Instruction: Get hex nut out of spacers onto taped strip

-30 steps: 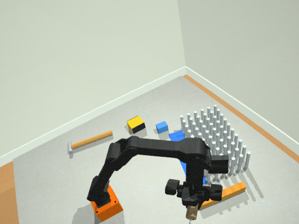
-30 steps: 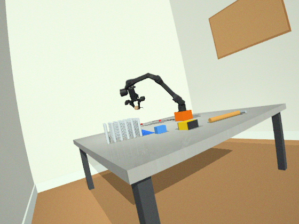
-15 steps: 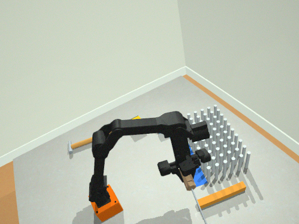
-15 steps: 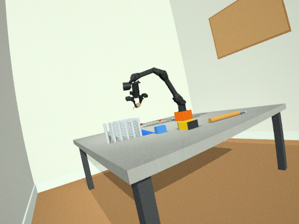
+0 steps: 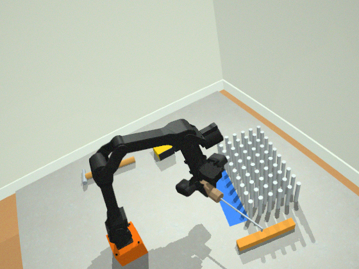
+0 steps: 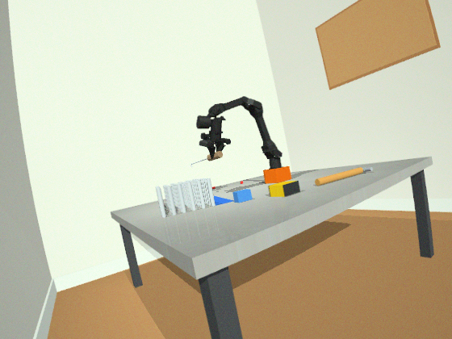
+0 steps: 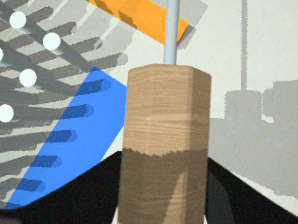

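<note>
Fingers are clamped on the tan wooden handle point(image 7: 166, 145) of the thin grey metal hook rod point(image 5: 241, 215); in wrist view the black finger pads flank the handle low on both sides, so I hold it near the butt end, w/ the whole rod free out front for reach. Gripper point(image 5: 205, 186) hangs well above the bench point(image 6: 282, 210), as ext. view shows, w/ the tool pointing out roughly level. I judge that height is deliberate: it carries the rod over the posts instead of thru them.

Rod runs from the handle across the blue taped strip point(image 5: 229, 200), and in top view its tip lies by the middle of the long orange block point(image 5: 266, 238). Can't tell if the tip is hooked; too small. Strip lies just in front of the field of upright grey metal spacers point(image 5: 259, 170), all standing in neat rows as far as I see. It's the drop zone, so lining the tool along it makes sense before aiming down a lane.

Small hex nut: not visible in any view. By the task it's deep among the spacers; the posts hide it.

Farther out: yellow-and-black block point(image 5: 163, 152) and wooden-handled hammer point(image 5: 109, 168) lie behind the arm, well apart from the field, untouched. Small blue cube point(image 6: 242, 195) sits near the strip in ext. view. Orange arm base point(image 5: 128, 248) is at the bench's near edge.

Step in hand, I judge: tool picked, approach to the field; raking not yet begun.
</note>
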You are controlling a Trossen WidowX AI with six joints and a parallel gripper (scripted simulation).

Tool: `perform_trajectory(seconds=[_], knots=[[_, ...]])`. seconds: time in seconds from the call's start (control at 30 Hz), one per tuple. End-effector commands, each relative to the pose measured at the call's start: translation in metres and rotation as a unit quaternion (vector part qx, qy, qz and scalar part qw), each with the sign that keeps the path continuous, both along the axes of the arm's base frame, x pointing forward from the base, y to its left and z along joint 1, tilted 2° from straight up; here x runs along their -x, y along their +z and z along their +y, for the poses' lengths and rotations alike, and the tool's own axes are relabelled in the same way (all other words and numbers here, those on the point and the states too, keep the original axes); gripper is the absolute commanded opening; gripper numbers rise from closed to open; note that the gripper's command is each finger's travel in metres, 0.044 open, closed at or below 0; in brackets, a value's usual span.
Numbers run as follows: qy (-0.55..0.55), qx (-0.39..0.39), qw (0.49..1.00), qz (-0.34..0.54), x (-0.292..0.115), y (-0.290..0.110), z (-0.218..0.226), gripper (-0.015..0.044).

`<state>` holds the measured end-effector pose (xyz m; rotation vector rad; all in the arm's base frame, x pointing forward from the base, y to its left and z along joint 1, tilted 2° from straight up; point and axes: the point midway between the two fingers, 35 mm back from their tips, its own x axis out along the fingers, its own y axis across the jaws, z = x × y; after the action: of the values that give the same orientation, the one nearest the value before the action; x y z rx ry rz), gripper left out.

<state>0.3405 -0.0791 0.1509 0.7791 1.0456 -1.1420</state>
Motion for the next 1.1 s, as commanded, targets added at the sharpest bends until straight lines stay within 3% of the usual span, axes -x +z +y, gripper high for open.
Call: perform_trajectory(seconds=[0.0,0.43,0.87,1.07], knots=[[0.062,-0.002,0.998,-0.008,0.003,0.004,0.022,0.0],[0.281,-0.001,0.96,-0.014,0.029,0.0,0.097,0.0],[0.486,0.007,0.874,-0.023,0.069,-0.01,0.158,0.0],[0.508,0.009,0.861,-0.025,0.074,-0.012,0.164,0.0]])
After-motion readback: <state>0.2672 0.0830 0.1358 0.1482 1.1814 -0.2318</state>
